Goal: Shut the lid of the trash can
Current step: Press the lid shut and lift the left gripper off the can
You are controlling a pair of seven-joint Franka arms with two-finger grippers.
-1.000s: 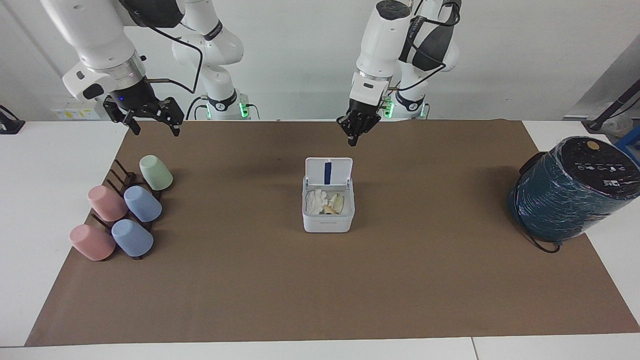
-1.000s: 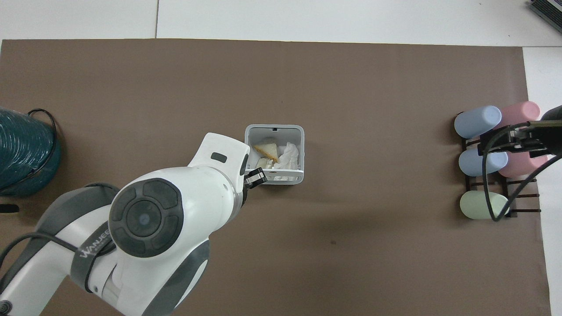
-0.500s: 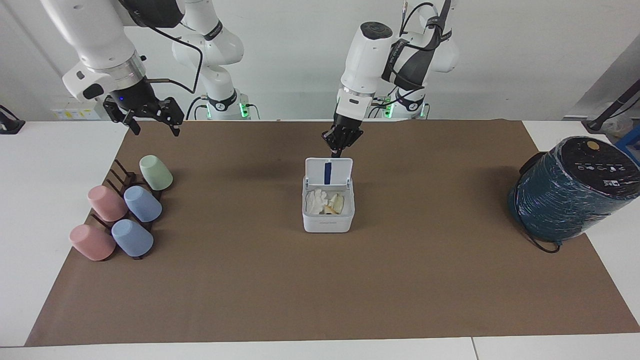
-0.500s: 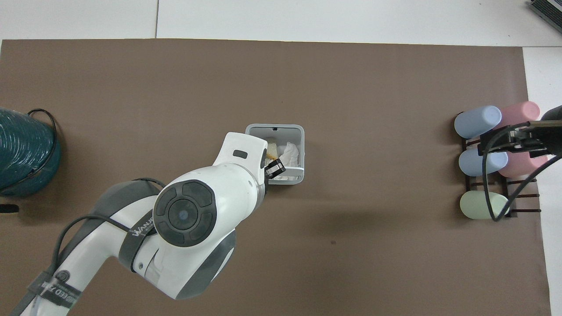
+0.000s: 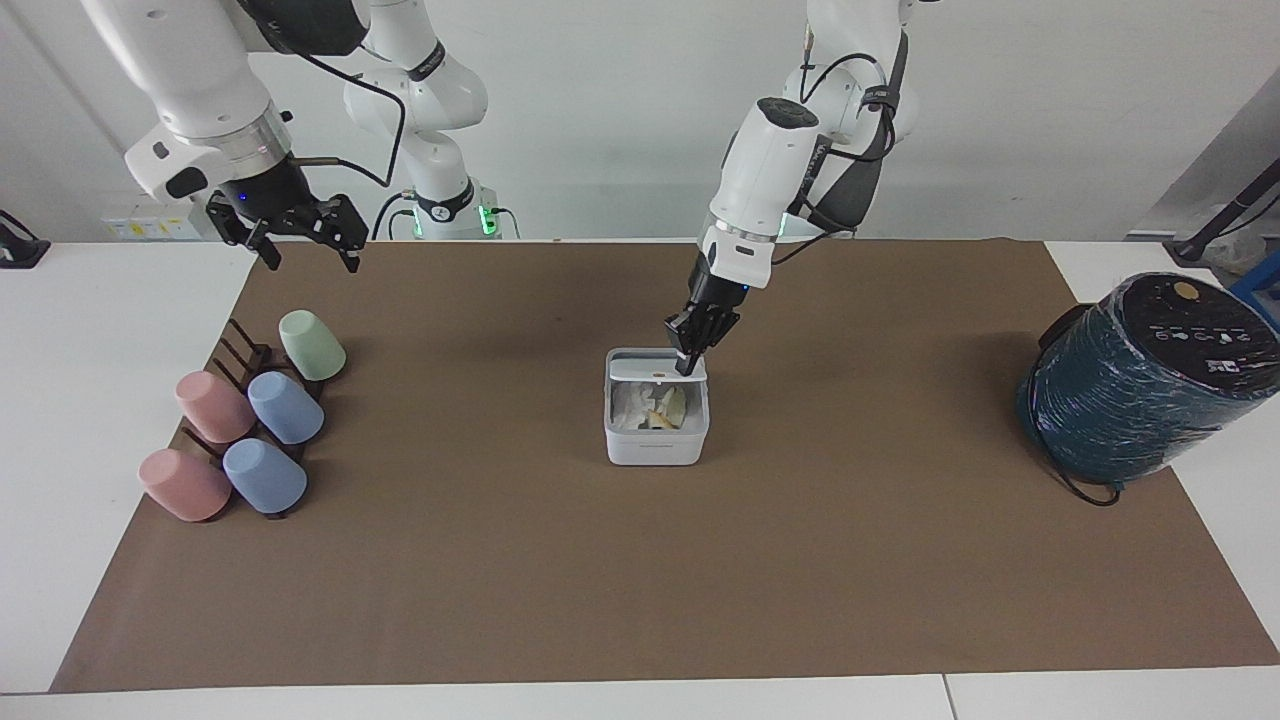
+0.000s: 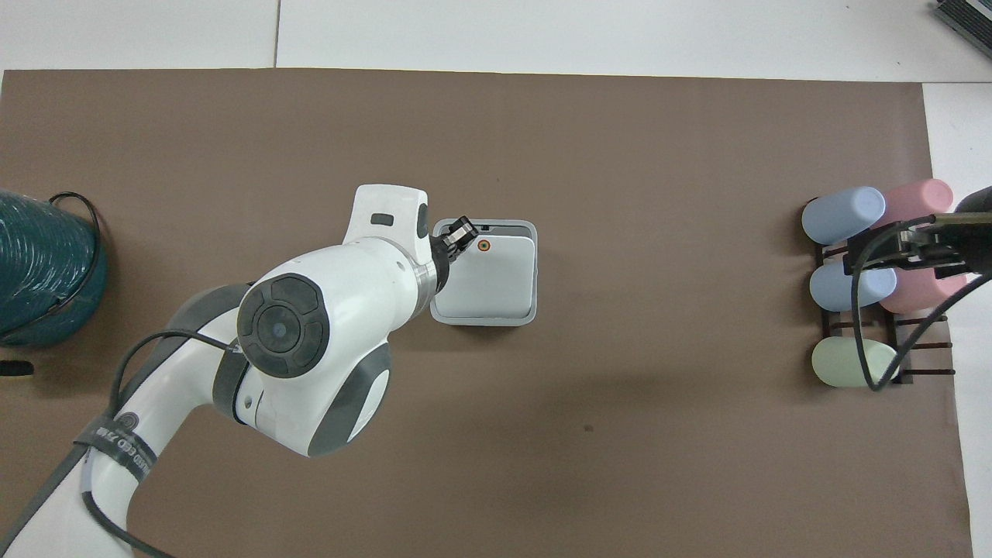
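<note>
The small white trash can [image 5: 655,446] stands in the middle of the brown mat, with tissue and scraps inside. Its lid [image 5: 643,365] is tipped down over the opening, the free edge still raised, so the contents show under it in the facing view. In the overhead view the lid [image 6: 492,279] covers most of the trash can [image 6: 480,319], orange dot up. My left gripper [image 5: 688,364] is shut and its tips touch the lid's top near the corner toward the left arm's end; it also shows in the overhead view [image 6: 459,231]. My right gripper [image 5: 310,256] is open and waits above the cup rack.
A dark rack with several pastel cups [image 5: 245,420] lies toward the right arm's end, also in the overhead view [image 6: 852,283]. A large dark teal cylinder [image 5: 1140,380] sits toward the left arm's end, also in the overhead view [image 6: 39,271].
My left gripper came in over the upright lid, then moved down and away from the robots, pushing the lid from upright down over the can. The right arm has not moved.
</note>
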